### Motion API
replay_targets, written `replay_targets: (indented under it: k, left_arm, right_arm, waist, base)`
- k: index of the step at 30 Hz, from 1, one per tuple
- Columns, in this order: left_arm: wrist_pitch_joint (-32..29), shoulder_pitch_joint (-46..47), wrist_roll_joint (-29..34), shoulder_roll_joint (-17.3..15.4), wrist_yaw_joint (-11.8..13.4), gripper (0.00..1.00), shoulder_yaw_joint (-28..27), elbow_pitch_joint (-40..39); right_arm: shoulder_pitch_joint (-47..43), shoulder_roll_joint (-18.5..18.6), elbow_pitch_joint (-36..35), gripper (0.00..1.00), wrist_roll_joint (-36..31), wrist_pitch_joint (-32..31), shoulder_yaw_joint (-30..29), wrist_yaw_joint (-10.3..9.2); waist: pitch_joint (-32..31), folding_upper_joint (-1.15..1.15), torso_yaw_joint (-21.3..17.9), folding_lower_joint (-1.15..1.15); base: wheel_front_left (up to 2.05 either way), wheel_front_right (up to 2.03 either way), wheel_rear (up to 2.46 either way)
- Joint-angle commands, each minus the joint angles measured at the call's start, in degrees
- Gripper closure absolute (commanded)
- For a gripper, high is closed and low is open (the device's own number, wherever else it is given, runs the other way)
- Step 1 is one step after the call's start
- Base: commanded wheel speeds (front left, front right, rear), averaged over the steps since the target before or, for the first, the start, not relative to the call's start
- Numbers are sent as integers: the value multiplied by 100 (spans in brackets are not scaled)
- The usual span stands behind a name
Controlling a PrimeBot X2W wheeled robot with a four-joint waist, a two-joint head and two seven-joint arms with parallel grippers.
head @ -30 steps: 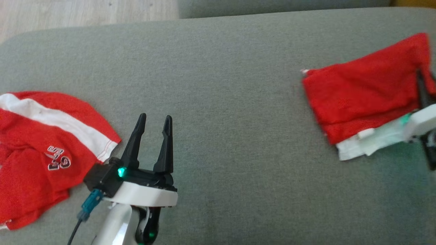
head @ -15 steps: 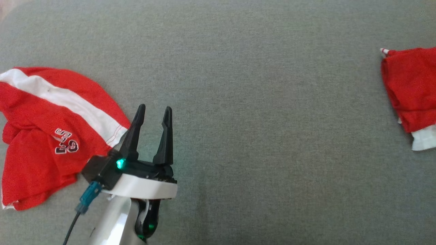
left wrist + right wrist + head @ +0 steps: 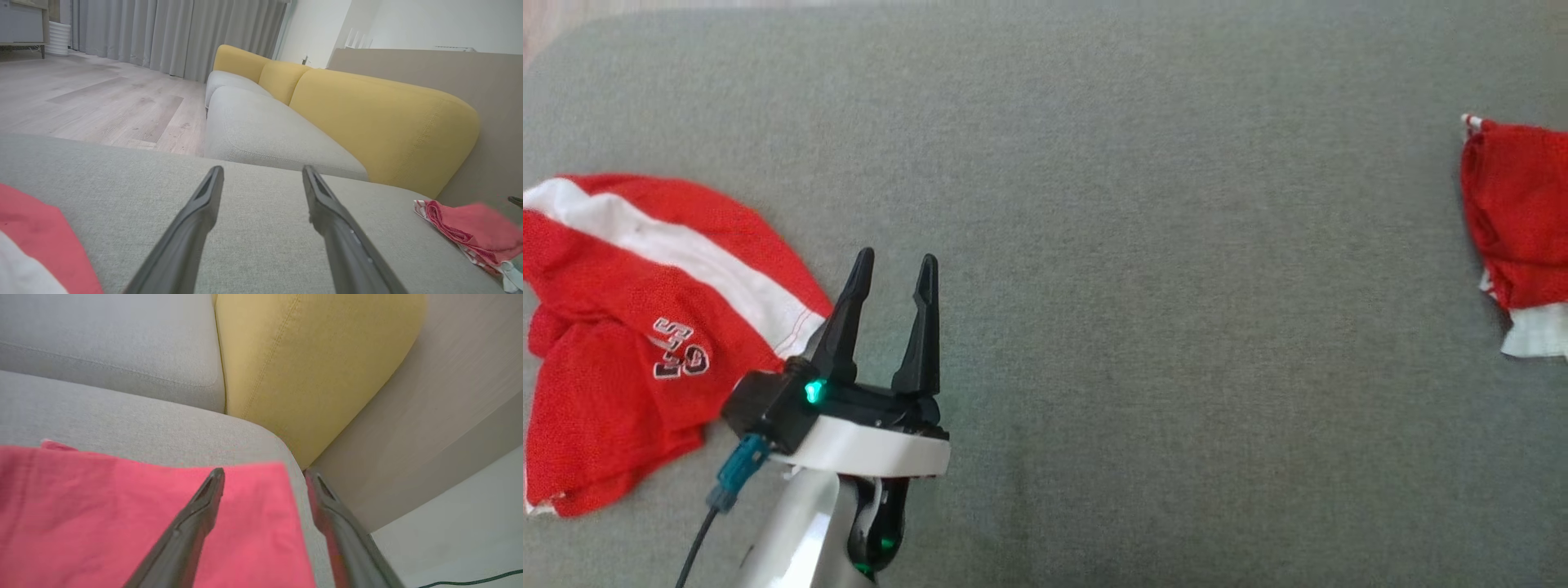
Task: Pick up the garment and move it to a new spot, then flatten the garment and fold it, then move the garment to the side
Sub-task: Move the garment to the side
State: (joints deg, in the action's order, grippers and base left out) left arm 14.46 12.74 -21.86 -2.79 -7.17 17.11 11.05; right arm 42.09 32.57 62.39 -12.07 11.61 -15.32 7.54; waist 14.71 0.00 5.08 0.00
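The grey cushion (image 3: 1143, 245) carries a crumpled red-and-white shirt (image 3: 621, 343) at its left and the folded red garment (image 3: 1515, 212) at its far right edge. The right tool (image 3: 265, 473) stands wide open over that garment's corner, holding nothing. The left tool (image 3: 896, 261), also wide and empty, hovers beside the shirt.

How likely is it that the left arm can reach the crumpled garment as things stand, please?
Probably yes: the left gripper is open and the crumpled garment lies right beside it, on its left, on the cushion, with nothing lying between them.
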Motion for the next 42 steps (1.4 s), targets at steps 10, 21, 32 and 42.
replay_targets:
  k: [10, 21, 32, 42]
  left_arm:
    - [54, -280, -4, -37, -32, 0, -382, -53]
    - [54, -534, 21, -26, -32, 0, -668, -155]
    - [54, -810, -20, -13, -32, 0, -538, -153]
    - [54, -1153, -159, -10, -32, 0, -579, -202]
  right_arm:
    - [31, -987, -572, 0, -180, 310, 94, -5]
    - [-881, -2205, -2213, 0, 924, 337, 586, -5]
    - [-2691, -2867, -3908, 0, 1942, 338, 1367, -5]
    - [-3967, -2966, -4946, 0, 2203, 339, 1656, -5]
  waist:
    - [-1030, 0, -491, 0]
    - [-1538, 0, -681, 0]
    - [-1698, 0, -639, 0]
    - [-1655, 0, -607, 0]
  base:
    - [0, 0, 0]
    - [0, 0, 0]
    - [0, 0, 0]
    - [0, 0, 0]
